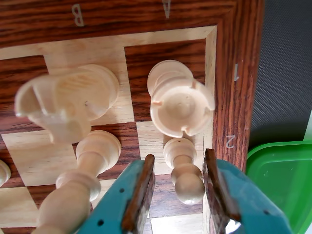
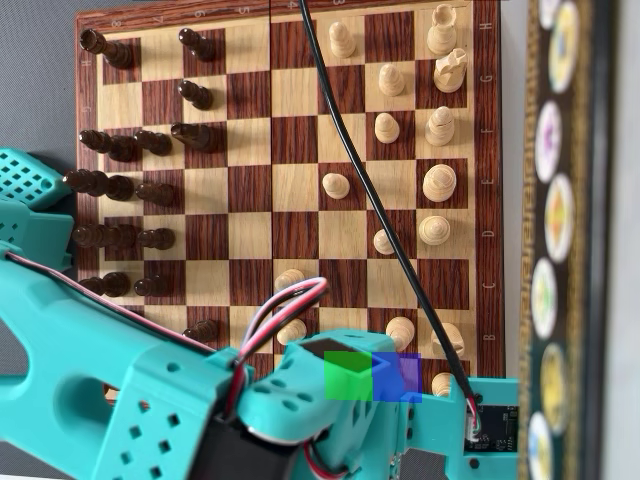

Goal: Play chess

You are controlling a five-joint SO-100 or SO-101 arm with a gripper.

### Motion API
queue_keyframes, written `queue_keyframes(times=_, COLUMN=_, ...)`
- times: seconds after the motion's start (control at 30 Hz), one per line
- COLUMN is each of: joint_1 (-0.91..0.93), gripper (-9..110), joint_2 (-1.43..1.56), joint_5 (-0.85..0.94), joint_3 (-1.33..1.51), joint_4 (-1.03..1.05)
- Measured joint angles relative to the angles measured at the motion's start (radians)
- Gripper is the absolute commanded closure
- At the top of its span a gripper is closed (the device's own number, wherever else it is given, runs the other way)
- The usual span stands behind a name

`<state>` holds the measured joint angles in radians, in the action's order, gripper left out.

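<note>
Pawn between my fingers
My teal hand (image 1: pixel 176 183) stands released, straddling the upright pale wooden pawn (image 1: pixel 185 170); closing would grip it

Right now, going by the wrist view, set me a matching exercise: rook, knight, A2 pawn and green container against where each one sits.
Things:
1. rook
2. knight
3. A2 pawn
4. green container

Places:
a. off the chessboard, past its right edge
b. between the fingers of the open pincer
c. dark corner square
d. light square below the B label

Pairs: 1-c, 2-d, 3-b, 4-a
</note>
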<state>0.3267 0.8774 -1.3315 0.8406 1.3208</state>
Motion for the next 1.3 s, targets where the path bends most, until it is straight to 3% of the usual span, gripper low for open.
queue_keyframes(times=0.5, joint_1=0.002, gripper=87, joint_2=0.0, joint_5=0.0, joint_3=0.0, joint_4=0.0)
queue_keyframes(times=0.7, joint_1=0.009, gripper=95, joint_2=0.0, joint_5=0.0, joint_3=0.0, joint_4=0.0)
queue_keyframes(times=1.3, joint_1=0.025, gripper=95, joint_2=0.0, joint_5=0.048, joint_3=0.0, joint_4=0.0)
